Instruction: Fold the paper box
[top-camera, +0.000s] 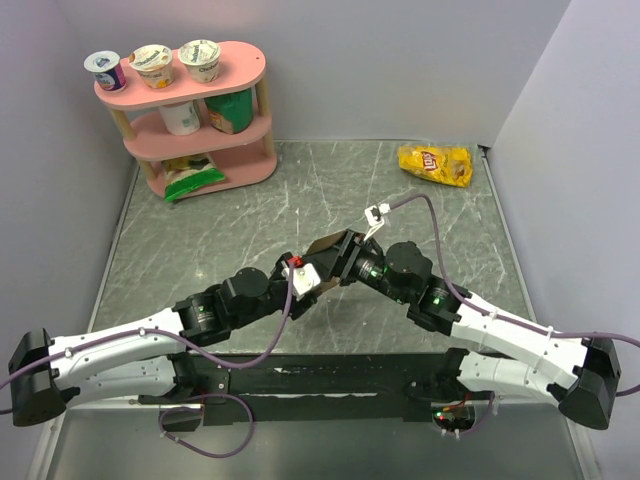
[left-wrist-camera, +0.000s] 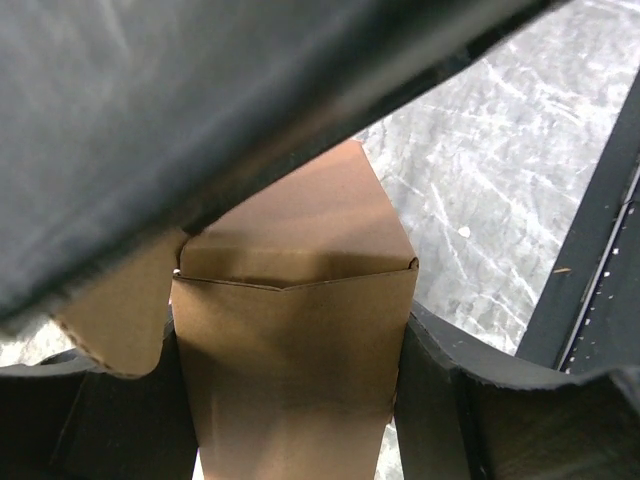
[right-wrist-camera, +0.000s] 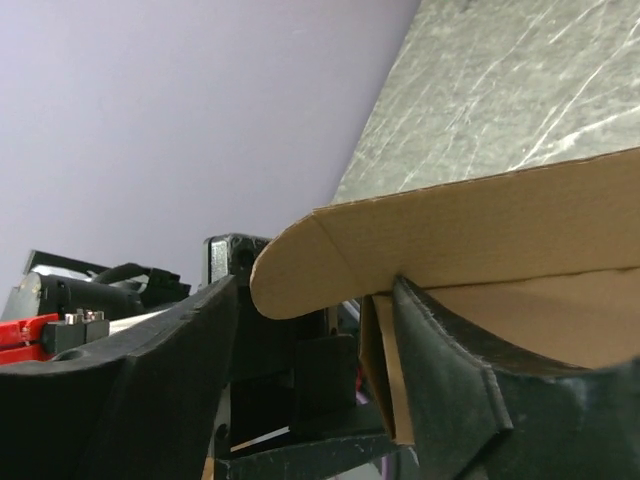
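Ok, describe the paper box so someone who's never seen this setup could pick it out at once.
On the grey marbled table, look at the middle, toward the near edge. The paper box is held there in the left gripper: plain brown cardboard with a rounded flap. Nothing else is unprinted brown; the chip bag is yellow, the shelf pink.

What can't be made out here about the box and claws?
- Top view: paper box mostly hidden under left arm and right arm; fold state unclear.
- Left wrist view: blurred dark surface covers upper left; box bottom cropped.
- Right wrist view: flap cut by right edge; right claw grip on it unclear.
- Top view: yogurt cups labels too small.
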